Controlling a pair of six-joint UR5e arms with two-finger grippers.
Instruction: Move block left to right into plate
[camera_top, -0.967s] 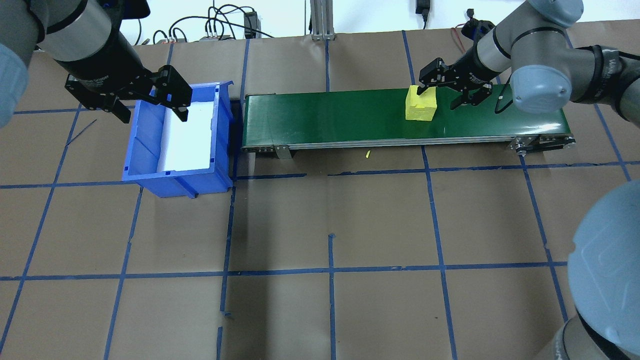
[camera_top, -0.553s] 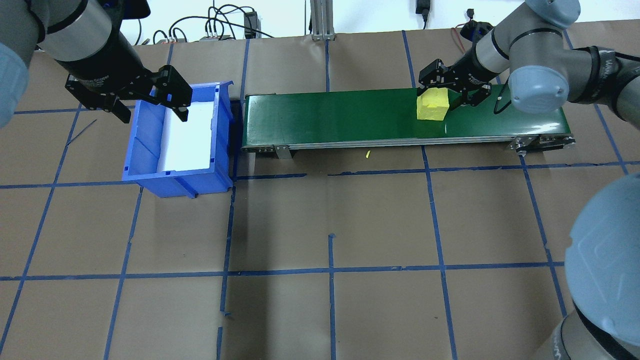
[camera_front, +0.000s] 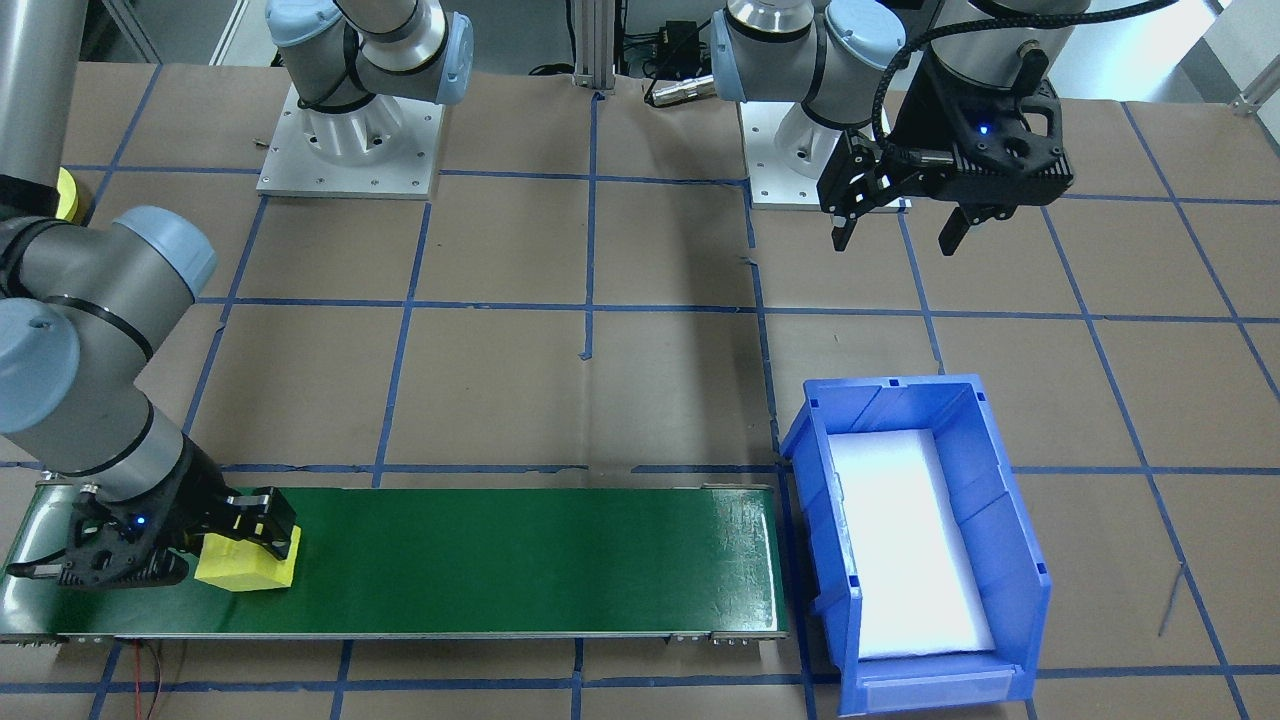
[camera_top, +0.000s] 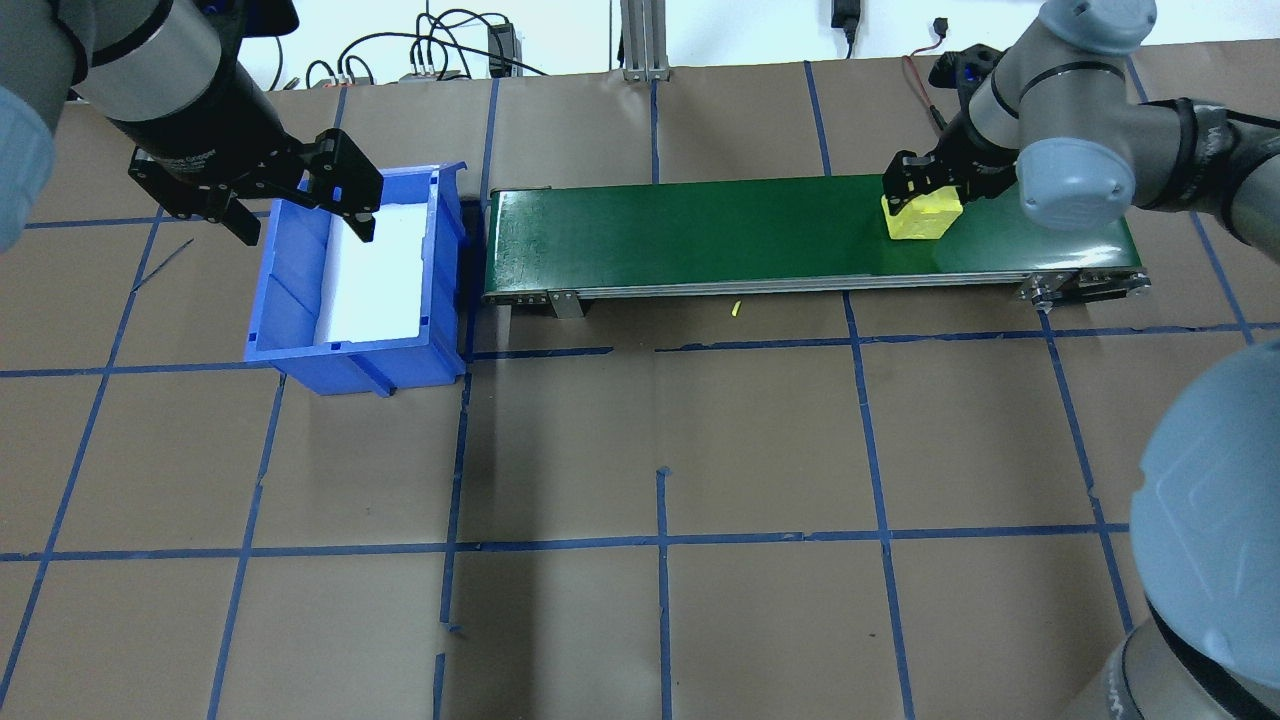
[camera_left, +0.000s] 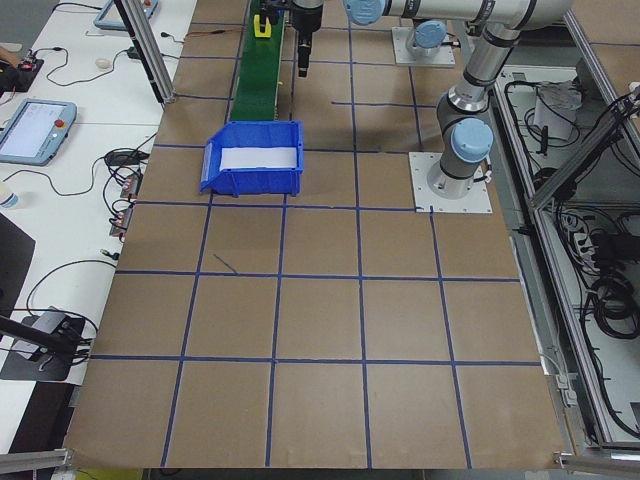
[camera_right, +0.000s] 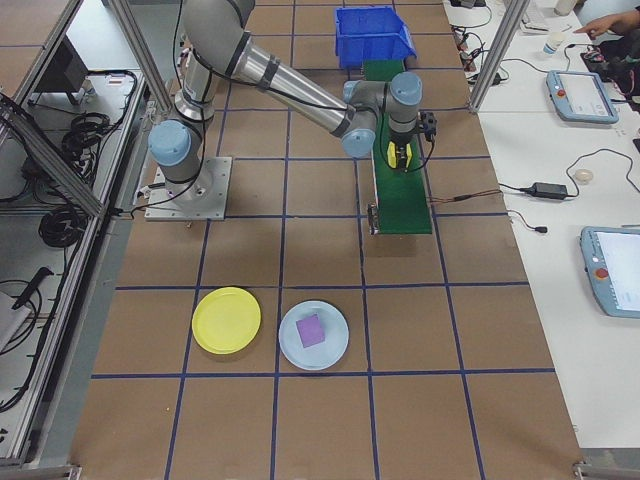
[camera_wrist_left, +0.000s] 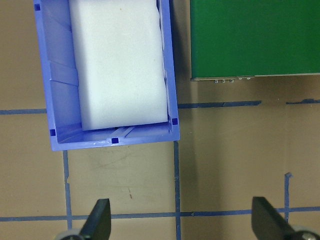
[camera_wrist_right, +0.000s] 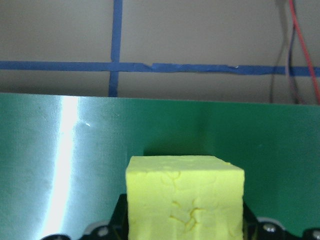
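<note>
- Yellow block (camera_top: 921, 216) sits on green conveyor belt (camera_top: 700, 235), near its right end, between the right gripper (camera_top: 925, 190) fingers, pinched.
- Left gripper (camera_top: 300, 205) spread wide, holding nothing, above table beside blue bin (camera_top: 290, 310).
- Yellow plate (camera_right: 226, 320) on table, well apart from block.

A brown paper-covered tabletop (camera_top: 760, 440) gridded with blue tape carries a long green conveyor belt (camera_top: 700, 235) across the upper middle of the overhead view. Just beside its left end sits a blue rectangular plastic bin (camera_top: 290, 300) holding a white foam slab (camera_top: 375, 270). In the right-side view, a pale blue round plate (camera_right: 330, 350) at lower centre holds a small purple block (camera_right: 311, 329).
</note>
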